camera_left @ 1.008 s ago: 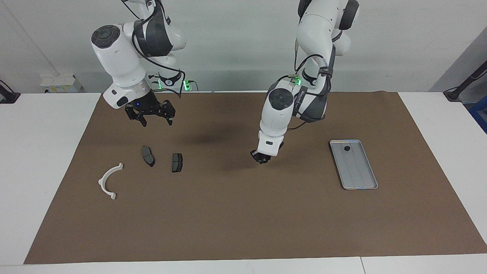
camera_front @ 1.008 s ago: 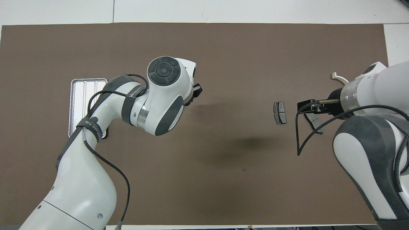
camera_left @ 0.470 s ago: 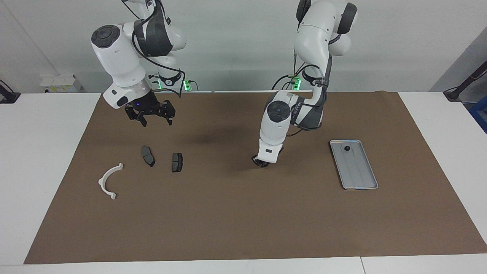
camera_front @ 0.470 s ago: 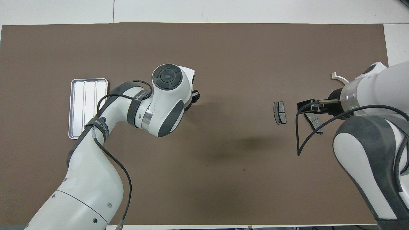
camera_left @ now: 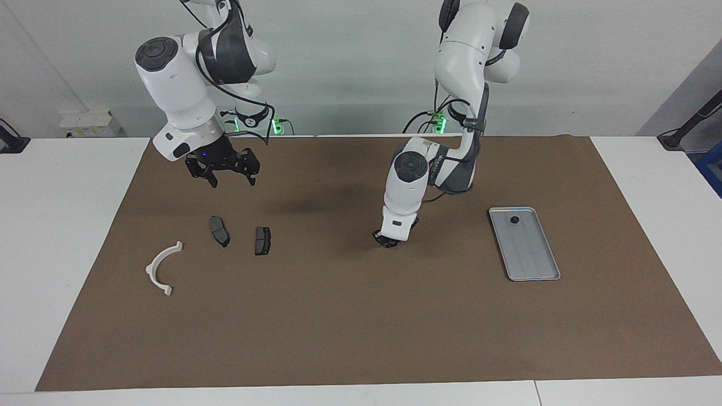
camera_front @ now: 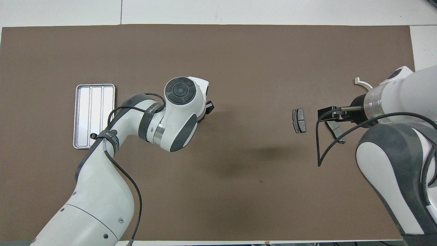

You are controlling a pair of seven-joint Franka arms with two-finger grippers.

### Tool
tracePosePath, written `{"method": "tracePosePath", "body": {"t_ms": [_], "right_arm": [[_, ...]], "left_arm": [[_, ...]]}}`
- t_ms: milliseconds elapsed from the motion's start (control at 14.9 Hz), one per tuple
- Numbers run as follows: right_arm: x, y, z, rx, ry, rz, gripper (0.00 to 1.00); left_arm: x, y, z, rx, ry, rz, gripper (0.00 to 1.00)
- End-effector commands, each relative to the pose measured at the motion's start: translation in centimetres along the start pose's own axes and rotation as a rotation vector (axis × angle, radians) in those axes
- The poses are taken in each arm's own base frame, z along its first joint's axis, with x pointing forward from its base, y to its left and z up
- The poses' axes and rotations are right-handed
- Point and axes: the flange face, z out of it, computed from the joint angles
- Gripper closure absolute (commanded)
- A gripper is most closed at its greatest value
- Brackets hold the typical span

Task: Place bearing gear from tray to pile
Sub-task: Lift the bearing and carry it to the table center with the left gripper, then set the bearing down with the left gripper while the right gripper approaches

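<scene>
The silver tray (camera_left: pixel 533 260) (camera_front: pixel 85 112) lies toward the left arm's end of the mat. A small dark bearing gear (camera_left: pixel 514 220) (camera_front: pixel 92 135) sits in the tray's corner nearest the robots. My left gripper (camera_left: pixel 388 240) (camera_front: pixel 209 106) hangs partly open, just above the middle of the mat, between tray and pile. Whether it holds anything is hidden. The pile lies toward the right arm's end: a white bracket (camera_left: pixel 161 268) (camera_front: pixel 361 82) and two brake pads (camera_left: pixel 219 230) (camera_left: pixel 262 241) (camera_front: pixel 299 120). My right gripper (camera_left: pixel 233 181) (camera_front: pixel 327 113) waits open in the air by the pads.
A brown mat (camera_left: pixel 350 321) covers most of the white table. The right arm partly hides one brake pad (camera_front: pixel 336 130) in the overhead view. A loose black cable (camera_front: pixel 319 143) hangs from the right wrist.
My left gripper has sunk a little toward the mat. Its elbow has drawn off the tray, uncovering the gear in the overhead view. The right arm has not moved.
</scene>
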Motion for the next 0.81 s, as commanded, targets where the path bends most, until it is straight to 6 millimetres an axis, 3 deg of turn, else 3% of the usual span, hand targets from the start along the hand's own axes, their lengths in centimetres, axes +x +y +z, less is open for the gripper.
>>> {"method": "tracePosePath", "body": {"t_ms": [0, 67, 202, 403, 470, 605, 739], "right_arm": [[-0.2, 0.0, 0.2, 0.020, 0.009, 0.023, 0.00], [-0.2, 0.0, 0.2, 0.020, 0.009, 0.020, 0.00], [-0.3, -0.3, 0.2, 0.020, 0.007, 0.017, 0.00], [-0.8, -3.1, 0.3, 0.007, 0.008, 0.034, 0.00], [-1.1, -4.3, 0.4, 0.007, 0.008, 0.069, 0.00], [-1.8, -7.7, 0.5, -0.005, 0.024, 0.092, 0.00], [-2.3, -11.3, 1.8, -0.023, 0.023, 0.125, 0.00]], "left_arm": [[-0.8, -0.6, -0.3, 0.007, 0.017, 0.001, 0.05], [-0.4, -0.4, -1.2, 0.008, 0.016, -0.001, 0.00], [0.9, -0.8, -2.3, 0.012, 0.014, -0.014, 0.00], [4.3, -4.5, -5.6, -0.009, 0.028, -0.053, 0.00], [5.3, -6.3, -6.1, -0.001, 0.021, -0.007, 0.00], [7.5, -11.9, -7.8, 0.019, -0.003, 0.105, 0.00], [9.1, -16.7, -8.4, 0.025, -0.018, 0.212, 0.00]]}}
